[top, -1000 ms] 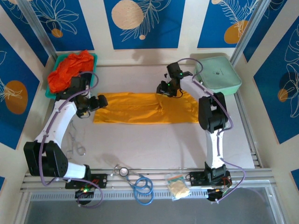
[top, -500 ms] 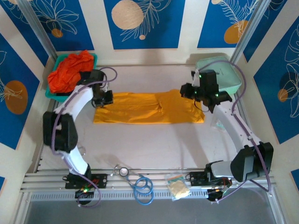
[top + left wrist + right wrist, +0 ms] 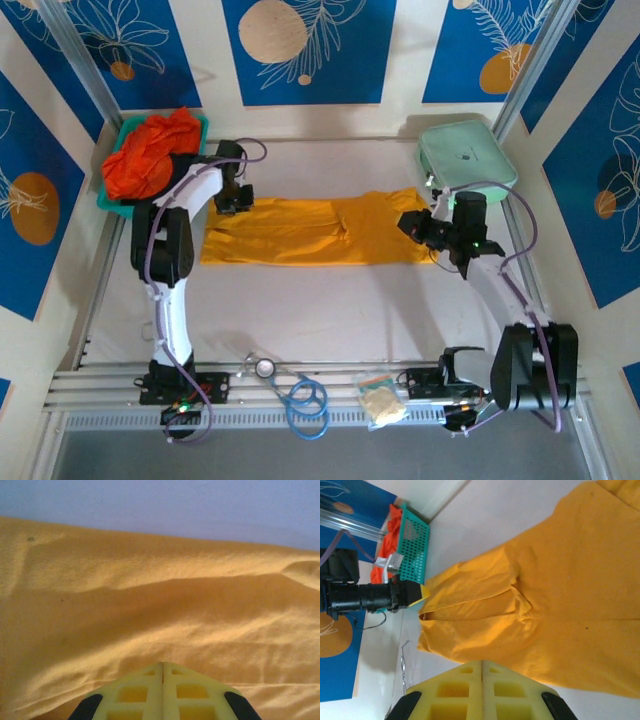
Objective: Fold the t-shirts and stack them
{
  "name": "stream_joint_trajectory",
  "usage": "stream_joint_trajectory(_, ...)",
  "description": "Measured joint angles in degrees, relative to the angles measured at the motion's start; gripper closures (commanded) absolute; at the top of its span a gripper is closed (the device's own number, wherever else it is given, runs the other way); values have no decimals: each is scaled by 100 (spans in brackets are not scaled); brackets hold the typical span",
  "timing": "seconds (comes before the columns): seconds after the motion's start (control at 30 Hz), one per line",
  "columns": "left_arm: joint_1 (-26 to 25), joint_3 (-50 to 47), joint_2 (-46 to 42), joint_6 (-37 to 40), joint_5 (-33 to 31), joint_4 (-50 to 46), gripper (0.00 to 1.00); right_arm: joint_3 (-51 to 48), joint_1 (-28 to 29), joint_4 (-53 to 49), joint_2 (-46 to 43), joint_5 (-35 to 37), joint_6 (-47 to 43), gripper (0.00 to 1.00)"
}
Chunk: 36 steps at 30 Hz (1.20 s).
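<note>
A yellow t-shirt point(image 3: 300, 232) lies flat on the counter point(image 3: 330, 310). The left end effector point(image 3: 231, 203) is clamped closed on its left end, and the right end effector is closed well above its right end.

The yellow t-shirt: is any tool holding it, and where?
Cannot be told. Left tool is shut at the far-left corner of the yellow t-shirt, right tool shut well above its right end.

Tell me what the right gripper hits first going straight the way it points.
The yellow t-shirt: it lies well below and ahead of the right gripper, whose tips are shut, not touching it; depth is hard to judge.
</note>
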Motion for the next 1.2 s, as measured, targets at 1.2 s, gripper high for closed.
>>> stream_joint_trajectory(1.2,-752,-2771,-1322,-890,-785,411,81,5523,1222,-4197,5560,3375,-111,100)
